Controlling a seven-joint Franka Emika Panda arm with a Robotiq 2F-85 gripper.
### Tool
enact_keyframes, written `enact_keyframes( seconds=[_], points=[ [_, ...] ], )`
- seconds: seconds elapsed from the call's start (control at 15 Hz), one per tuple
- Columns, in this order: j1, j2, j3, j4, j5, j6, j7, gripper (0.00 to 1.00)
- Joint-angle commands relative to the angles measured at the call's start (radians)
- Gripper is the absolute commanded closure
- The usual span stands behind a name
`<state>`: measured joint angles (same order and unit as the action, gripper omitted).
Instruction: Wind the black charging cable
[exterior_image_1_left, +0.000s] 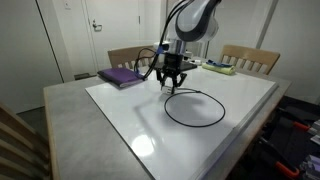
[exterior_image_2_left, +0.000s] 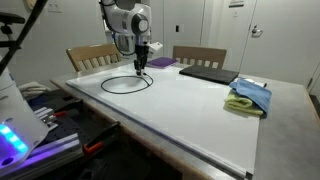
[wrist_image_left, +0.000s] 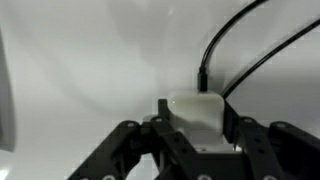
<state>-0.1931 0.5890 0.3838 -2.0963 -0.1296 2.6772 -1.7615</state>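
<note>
The black charging cable (exterior_image_1_left: 166, 108) lies in one wide loop on the white table top, seen in both exterior views (exterior_image_2_left: 104, 84). Its end runs up into a white charger block (wrist_image_left: 195, 108). My gripper (wrist_image_left: 196, 122) is shut on that block, one finger on each side. In the wrist view two black strands (wrist_image_left: 228, 45) lead away from the block across the table. In both exterior views the gripper (exterior_image_1_left: 171, 86) (exterior_image_2_left: 141, 66) points down at the far edge of the loop, just above the table.
A purple book (exterior_image_1_left: 122, 76) lies at the back of the table. A flat black laptop (exterior_image_2_left: 205, 73) and a blue and green cloth (exterior_image_2_left: 250, 97) lie further along. Wooden chairs (exterior_image_1_left: 250, 58) stand behind the table.
</note>
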Motion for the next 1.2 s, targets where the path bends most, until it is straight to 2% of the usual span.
enact_keyframes(
  seconds=[0.0, 0.27, 0.33, 0.47, 0.6, 0.67, 0.93, 1.13],
  points=[
    [-0.002, 0.028, 0.007, 0.032, 0.017, -0.084, -0.201, 0.74],
    [0.038, 0.033, -0.029, 0.06, 0.022, -0.139, -0.302, 0.74],
    [0.051, 0.032, -0.043, 0.068, 0.024, -0.146, -0.299, 0.24],
    [0.077, 0.027, -0.071, 0.081, 0.029, -0.144, -0.262, 0.18],
    [0.101, 0.018, -0.099, 0.091, 0.034, -0.137, -0.224, 0.03],
    [0.109, 0.007, -0.111, 0.093, 0.042, -0.137, -0.196, 0.0],
    [0.125, -0.02, -0.138, 0.111, 0.095, -0.164, -0.058, 0.0],
    [0.158, -0.039, -0.185, 0.113, 0.091, -0.153, 0.117, 0.0]
  ],
)
